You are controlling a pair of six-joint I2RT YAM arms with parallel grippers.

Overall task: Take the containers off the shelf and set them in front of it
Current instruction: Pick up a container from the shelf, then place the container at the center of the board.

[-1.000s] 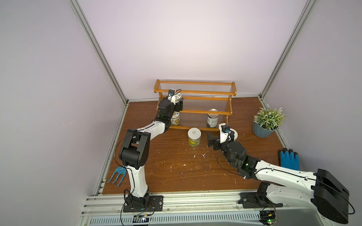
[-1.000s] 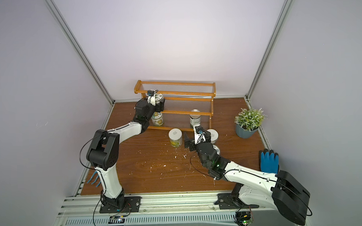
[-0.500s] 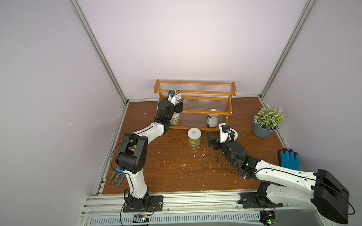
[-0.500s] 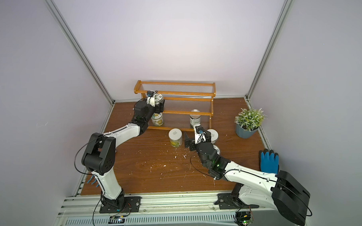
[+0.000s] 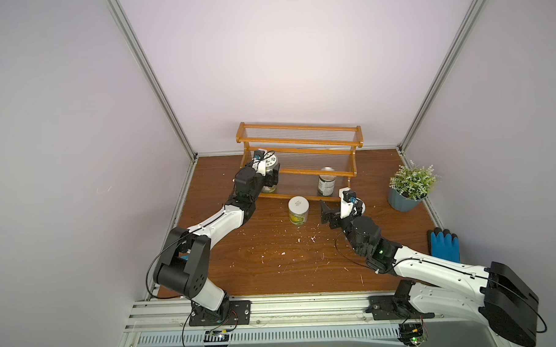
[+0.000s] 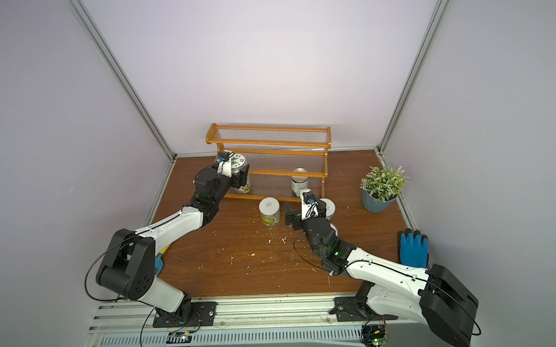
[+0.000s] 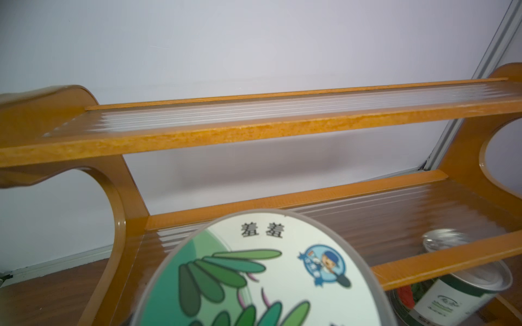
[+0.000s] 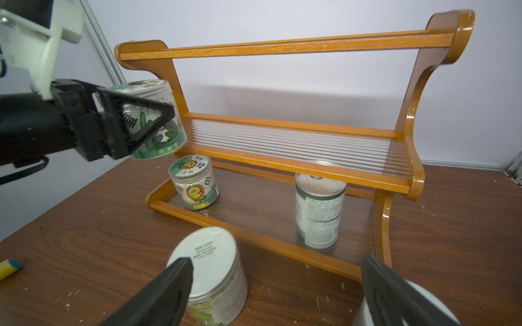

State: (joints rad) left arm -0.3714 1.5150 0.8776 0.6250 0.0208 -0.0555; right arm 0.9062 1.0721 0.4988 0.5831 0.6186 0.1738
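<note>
In both top views my left gripper (image 5: 272, 177) is clamped on the green-leaf jar (image 5: 269, 163). It holds the jar at the left end of the shelf (image 5: 301, 141), level with the middle tier and directly above the sunflower jar (image 5: 268, 189) on the bottom tier. The metal can (image 5: 327, 182) stands on that same tier, well to the right of those fingers. My right gripper (image 5: 338, 210) hangs well above the table (image 5: 273, 260) in front of the shelf, jaws spread wide and empty. A white-lidded jar (image 5: 298, 210) stands on the wood just left of its fingers, and a half-hidden jar (image 5: 362, 206) sits just to their right, under the wrist. A potted plant (image 5: 406, 201) and a blue glove (image 5: 444, 248) lie farther right, well apart from either gripper. From the left wrist, the green-leaf jar (image 7: 254, 271) shows its printed lid close up, with my fingers out of sight below it. Beyond the lid run the ribbed tiers of the shelf (image 7: 254, 132), and the metal can (image 7: 463, 288) shows under the middle tier's front rail. From the right wrist, my two black fingers (image 8: 166, 290) stand wide apart with nothing between them. The white-lidded jar (image 8: 209, 271) is partly behind one finger, and the lid of the half-hidden jar (image 8: 423, 299) is under the other. Ahead of them the metal can (image 8: 319, 209) and the sunflower jar (image 8: 195, 183) stand upright on the bottom tier. Past them the left gripper (image 8: 147, 118) grips the green-leaf jar (image 8: 161, 141) by its sides, slightly tilted, in front of the shelf's end upright.
</note>
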